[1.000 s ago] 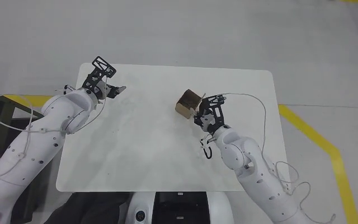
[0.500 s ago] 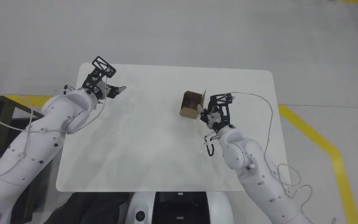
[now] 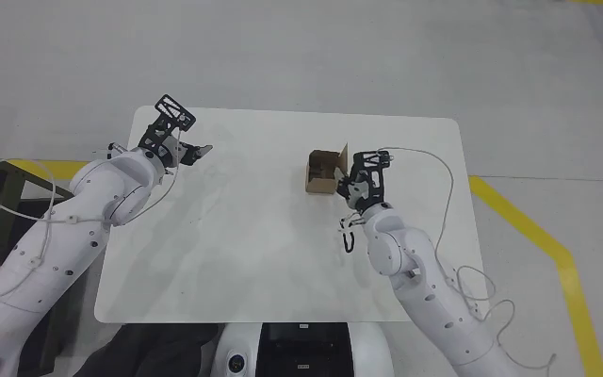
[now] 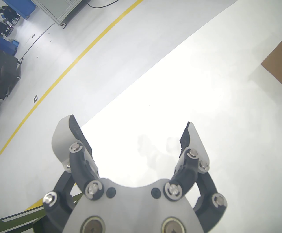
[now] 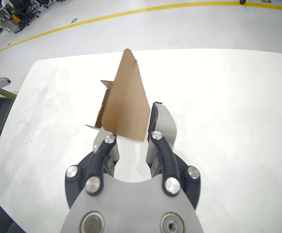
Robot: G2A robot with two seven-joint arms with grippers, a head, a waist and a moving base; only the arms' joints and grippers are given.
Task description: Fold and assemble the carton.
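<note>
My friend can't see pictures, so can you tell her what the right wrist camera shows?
A brown cardboard carton with one tall flap standing upright sits on a white table, right at the robot's silver-and-black right gripper. A grey floor with a yellow line lies beyond the table.
</note>
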